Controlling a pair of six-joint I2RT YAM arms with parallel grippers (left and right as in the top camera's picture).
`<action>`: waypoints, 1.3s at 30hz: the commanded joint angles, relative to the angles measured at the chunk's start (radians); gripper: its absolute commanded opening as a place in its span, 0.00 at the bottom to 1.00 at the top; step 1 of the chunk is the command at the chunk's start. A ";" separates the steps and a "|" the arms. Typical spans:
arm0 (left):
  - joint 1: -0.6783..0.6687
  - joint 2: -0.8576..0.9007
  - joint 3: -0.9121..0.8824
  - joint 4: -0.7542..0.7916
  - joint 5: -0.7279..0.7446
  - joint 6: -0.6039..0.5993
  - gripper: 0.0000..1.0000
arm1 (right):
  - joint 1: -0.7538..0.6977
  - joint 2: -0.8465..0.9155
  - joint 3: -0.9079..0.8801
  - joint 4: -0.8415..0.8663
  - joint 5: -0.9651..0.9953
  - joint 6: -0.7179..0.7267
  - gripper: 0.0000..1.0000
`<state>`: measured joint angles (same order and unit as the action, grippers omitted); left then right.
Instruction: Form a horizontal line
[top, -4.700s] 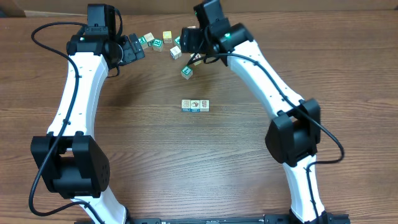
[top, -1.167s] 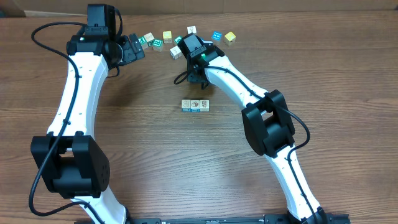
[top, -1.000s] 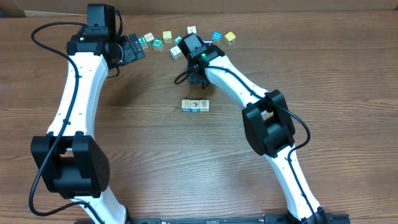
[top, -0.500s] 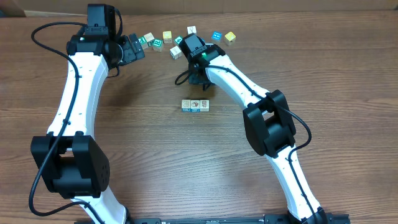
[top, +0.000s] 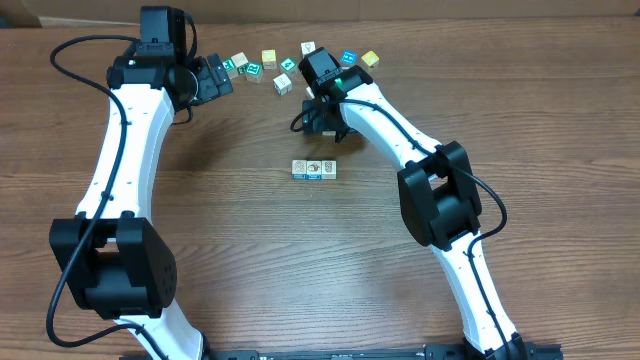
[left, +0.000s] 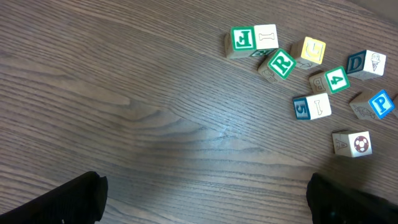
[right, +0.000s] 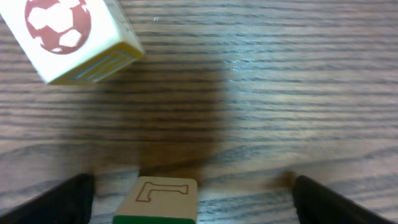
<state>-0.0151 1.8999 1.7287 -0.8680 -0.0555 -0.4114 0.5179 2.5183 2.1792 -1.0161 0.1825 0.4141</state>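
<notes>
Three white-faced picture cubes (top: 314, 169) lie side by side in a short horizontal line at the table's middle. My right gripper (top: 322, 122) hangs above the table a little behind that row and hides whatever is under it in the overhead view. In the right wrist view a cube with an outlined L on its pale top and a green side (right: 163, 199) rests on the wood between the right gripper's (right: 193, 202) wide-open jaws, nearer the left finger (right: 62, 199) and touching neither. My left gripper (top: 215, 80) (left: 208, 202) stands open at the back left, holding nothing.
Several loose letter and number cubes (top: 269, 58) are scattered along the table's back edge, among them a yellow one (top: 370, 59). A soccer-ball cube (right: 68, 37) lies just beyond the L cube. The left wrist view shows the same scatter (left: 282, 63) at its upper right.
The right gripper's jaws have spread wide apart around the L cube, and its wrist has come down close to the table. The left arm and the three-cube row have not moved.
</notes>
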 joint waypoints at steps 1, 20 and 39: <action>-0.005 -0.006 0.008 0.002 0.004 0.008 1.00 | -0.005 0.006 -0.005 0.008 -0.027 0.000 0.83; -0.005 -0.006 0.008 0.002 0.004 0.008 1.00 | -0.003 -0.056 -0.005 0.042 -0.027 0.003 0.53; -0.005 -0.006 0.008 0.002 0.004 0.008 1.00 | -0.003 -0.061 0.028 0.018 -0.027 0.003 0.46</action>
<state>-0.0151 1.8999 1.7287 -0.8680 -0.0555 -0.4114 0.5175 2.5179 2.1784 -0.9989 0.1593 0.4179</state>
